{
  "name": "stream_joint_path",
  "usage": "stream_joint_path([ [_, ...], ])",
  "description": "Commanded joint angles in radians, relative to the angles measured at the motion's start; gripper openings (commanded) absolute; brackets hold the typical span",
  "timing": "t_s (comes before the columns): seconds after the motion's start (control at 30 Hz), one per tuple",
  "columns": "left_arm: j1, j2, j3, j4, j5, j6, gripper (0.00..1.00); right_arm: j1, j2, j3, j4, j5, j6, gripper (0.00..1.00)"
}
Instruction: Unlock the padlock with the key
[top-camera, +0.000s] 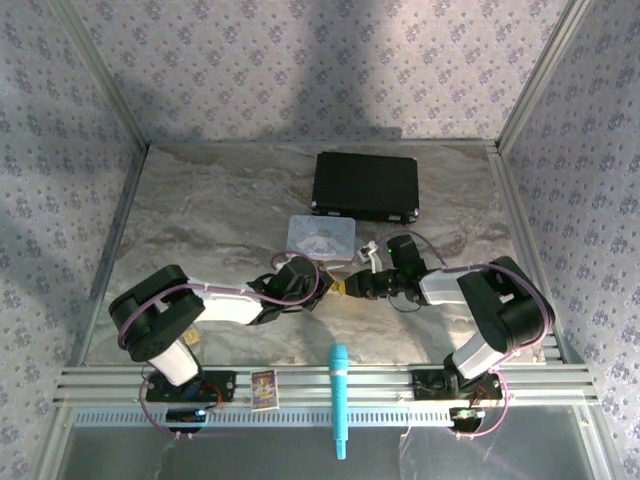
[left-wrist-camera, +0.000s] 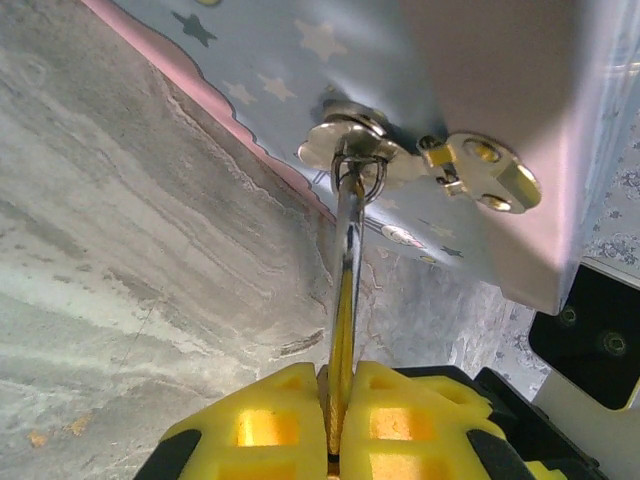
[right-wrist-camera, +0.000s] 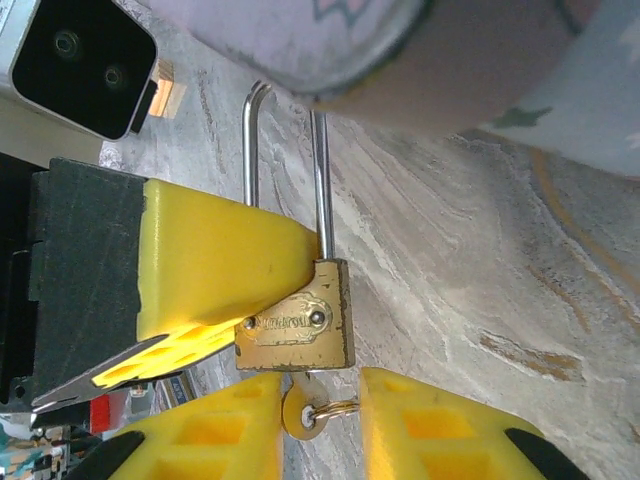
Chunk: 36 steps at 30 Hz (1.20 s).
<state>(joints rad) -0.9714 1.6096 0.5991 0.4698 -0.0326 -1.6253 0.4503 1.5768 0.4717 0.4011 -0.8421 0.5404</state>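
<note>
Mid-tabletop, toward the near edge, the left gripper (left-wrist-camera: 335, 405) is clamped on the brass padlock (right-wrist-camera: 295, 330), whose shackle (left-wrist-camera: 346, 250) threads the hasp (left-wrist-camera: 400, 160) of the tin (top-camera: 322, 236). The right gripper (right-wrist-camera: 322, 432) has its jaws apart around the key (right-wrist-camera: 297, 412) under the lock.

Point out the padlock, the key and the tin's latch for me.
padlock (right-wrist-camera: 295, 330): right wrist view, on the brass body's front face.
key (right-wrist-camera: 293, 420): right wrist view, on its round head just under the padlock.
latch (left-wrist-camera: 512, 178): left wrist view, on its gold hinged plate.
</note>
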Motion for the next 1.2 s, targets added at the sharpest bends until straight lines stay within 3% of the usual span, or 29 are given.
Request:
stream_joint_path([
  [0.0,-0.018,-0.046,-0.018,-0.034,0.059,-0.009,0.00,-0.035,-0.019,-0.017,-0.008,0.098,0.007,0.27],
  [0.17,-0.018,-0.057,-0.017,-0.055,0.048,-0.002,0.00,-0.037,-0.052,-0.017,-0.052,0.127,-0.004,0.31],
  [0.33,-0.018,-0.057,0.025,-0.184,0.043,0.063,0.00,-0.033,-0.161,-0.007,-0.116,0.147,0.015,0.41],
  [0.5,-0.018,-0.024,0.118,-0.394,0.048,0.186,0.00,-0.029,-0.288,0.074,-0.355,0.343,0.001,0.57],
  [0.63,-0.018,0.002,0.143,-0.453,0.054,0.227,0.00,-0.023,-0.241,0.181,-0.452,0.421,0.001,0.57],
  [0.73,-0.018,0.012,0.177,-0.561,0.001,0.289,0.00,-0.006,-0.154,0.264,-0.478,0.437,-0.010,0.56],
  [0.87,-0.011,0.021,0.222,-0.721,-0.054,0.372,0.00,0.031,-0.058,0.377,-0.591,0.557,-0.068,0.54],
  [1.03,0.000,0.027,0.240,-0.833,-0.093,0.445,0.05,0.031,-0.006,0.389,-0.595,0.580,-0.069,0.52],
  [1.17,0.011,0.046,0.325,-1.014,-0.167,0.555,0.07,0.032,0.009,0.386,-0.581,0.567,-0.061,0.52],
])
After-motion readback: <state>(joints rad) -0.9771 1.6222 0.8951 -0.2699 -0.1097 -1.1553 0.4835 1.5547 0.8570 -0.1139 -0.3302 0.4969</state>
